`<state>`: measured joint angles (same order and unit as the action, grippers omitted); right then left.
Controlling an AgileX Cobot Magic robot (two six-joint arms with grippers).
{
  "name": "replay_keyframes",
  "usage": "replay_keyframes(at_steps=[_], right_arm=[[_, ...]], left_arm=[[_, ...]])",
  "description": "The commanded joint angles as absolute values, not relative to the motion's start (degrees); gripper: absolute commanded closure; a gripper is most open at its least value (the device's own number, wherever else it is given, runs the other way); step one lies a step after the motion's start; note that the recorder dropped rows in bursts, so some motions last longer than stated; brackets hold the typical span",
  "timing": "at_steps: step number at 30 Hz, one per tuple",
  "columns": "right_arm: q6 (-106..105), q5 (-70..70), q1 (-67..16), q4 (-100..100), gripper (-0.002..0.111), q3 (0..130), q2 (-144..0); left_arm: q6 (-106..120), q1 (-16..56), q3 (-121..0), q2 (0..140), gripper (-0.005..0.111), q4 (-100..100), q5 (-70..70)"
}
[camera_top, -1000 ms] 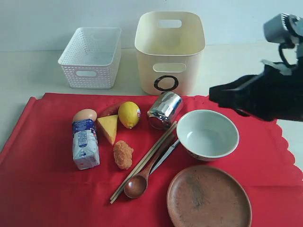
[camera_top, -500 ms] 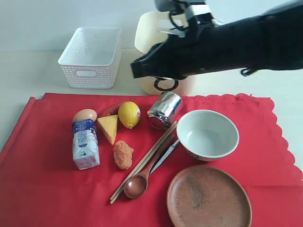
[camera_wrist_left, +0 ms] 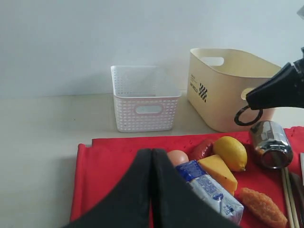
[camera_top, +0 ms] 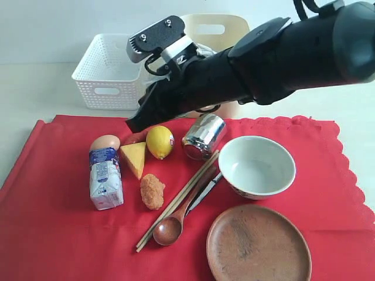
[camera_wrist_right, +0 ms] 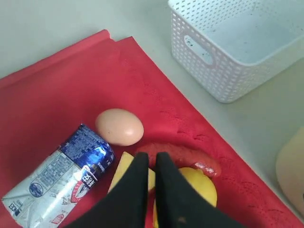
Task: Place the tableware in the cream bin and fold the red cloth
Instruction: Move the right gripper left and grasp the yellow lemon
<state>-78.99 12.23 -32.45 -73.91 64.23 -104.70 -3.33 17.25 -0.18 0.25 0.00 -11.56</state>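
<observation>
Black-sheathed right arm [camera_top: 293, 55] carries a grey screwed bracket [camera_top: 155, 36], looped cables [camera_top: 153, 63] and a tapering black tool [camera_top: 133, 124].

A plain pale wall [camera_wrist_left: 95, 38] rises behind a cream tabletop [camera_wrist_left: 42, 142] in even light.

This reads as a robot lab's staged tabletop, not a lived-in kitchen: a plain pale table [camera_top: 35, 88] against a blank wall [camera_top: 58, 17], a red cloth [camera_top: 53, 234] laid with neatly spaced food [camera_top: 159, 141] and tableware [camera_top: 256, 167], a white lattice basket [camera_top: 111, 70] and a cream bin [camera_top: 220, 35] behind, and a black robot arm [camera_top: 281, 52] reaching over.
</observation>
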Motion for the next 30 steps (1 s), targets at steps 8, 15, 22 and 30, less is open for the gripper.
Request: replay_keyframes(at_steps=[8,15,22,30], right_arm=[[-81.38,7.59,-32.61,-73.32,0.053,64.93,-105.24],[-81.38,1.92,-32.61,-73.32,0.031,66.16,-110.0],[-81.46,5.48,-32.61,-73.32,0.031,69.76,-116.51],[-83.93,2.73,-32.61,-73.32,0.031,71.41,-121.65]], left_arm=[[-3.22,17.24,0.0,0.0,0.106,-0.55,-11.42],[-3.22,17.24,0.0,0.0,0.106,-0.55,-11.42],[-3.22,17.24,0.0,0.0,0.106,-0.55,-11.42],[-3.22,17.24,0.0,0.0,0.106,-0.55,-11.42]])
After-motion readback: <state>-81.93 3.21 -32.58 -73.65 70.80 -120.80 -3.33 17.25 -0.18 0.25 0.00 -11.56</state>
